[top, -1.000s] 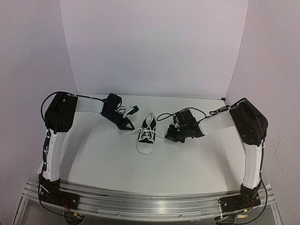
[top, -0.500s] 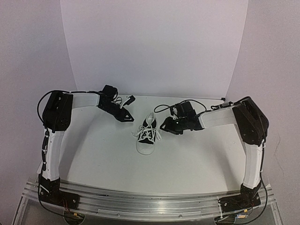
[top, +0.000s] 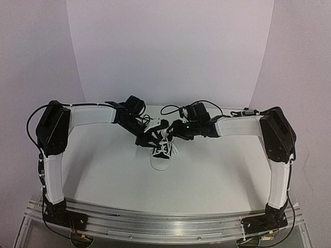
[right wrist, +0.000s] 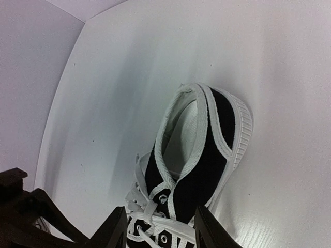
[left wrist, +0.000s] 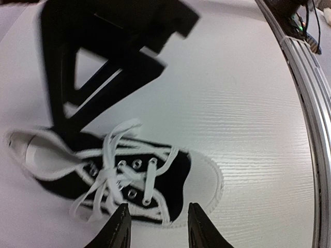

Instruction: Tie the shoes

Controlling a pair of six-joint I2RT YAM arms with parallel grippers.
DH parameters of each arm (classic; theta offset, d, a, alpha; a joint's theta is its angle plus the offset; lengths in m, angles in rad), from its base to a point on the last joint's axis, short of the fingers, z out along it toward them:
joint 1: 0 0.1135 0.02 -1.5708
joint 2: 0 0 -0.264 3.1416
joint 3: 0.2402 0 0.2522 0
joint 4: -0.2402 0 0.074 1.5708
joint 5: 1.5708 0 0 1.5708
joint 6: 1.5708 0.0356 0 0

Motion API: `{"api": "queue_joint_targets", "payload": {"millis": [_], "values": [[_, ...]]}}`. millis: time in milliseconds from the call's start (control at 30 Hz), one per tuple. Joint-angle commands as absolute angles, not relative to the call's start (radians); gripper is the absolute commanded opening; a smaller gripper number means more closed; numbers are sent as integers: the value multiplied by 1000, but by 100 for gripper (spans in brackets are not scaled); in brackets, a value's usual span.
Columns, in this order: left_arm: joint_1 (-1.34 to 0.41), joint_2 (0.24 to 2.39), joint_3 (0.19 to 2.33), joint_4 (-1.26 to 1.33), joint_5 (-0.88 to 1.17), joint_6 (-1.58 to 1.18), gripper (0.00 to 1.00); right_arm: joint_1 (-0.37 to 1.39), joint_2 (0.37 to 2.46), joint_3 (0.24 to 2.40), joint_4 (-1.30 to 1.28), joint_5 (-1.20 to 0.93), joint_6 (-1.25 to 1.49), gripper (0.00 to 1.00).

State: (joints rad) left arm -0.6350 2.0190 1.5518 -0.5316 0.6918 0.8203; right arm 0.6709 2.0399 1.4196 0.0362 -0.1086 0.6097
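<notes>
One small black canvas sneaker with a white toe cap, white sole and white laces stands on the white table, toe toward the arms. My left gripper hovers at its left side, open and empty. In the left wrist view the sneaker lies just beyond my open fingertips, laces loose across the eyelets. My right gripper hovers over the heel end, open and empty. In the right wrist view the sneaker and its laces lie between the open fingers.
The white table ends in a straight edge at a white wall behind the shoe. A metal rail runs along the near edge and shows in the left wrist view. The right arm's black gripper looms over the shoe's heel there.
</notes>
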Motion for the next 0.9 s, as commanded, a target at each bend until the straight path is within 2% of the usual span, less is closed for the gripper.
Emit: {"api": "queue_joint_targets", "payload": {"millis": [0,100,600,867], "values": [[-621,2030,1523,-429,623,949,32,670,2023,1447,37,-105,646,45],[-629,2056,1518,-402,593,977,22,670,2026,1439,47,-106,648,43],[-629,2123,1519,-362,526,959,20,670,2036,1417,78,-119,664,42],[-629,2143,1536,-350,506,940,14,670,2029,1403,94,-120,663,42]]}}
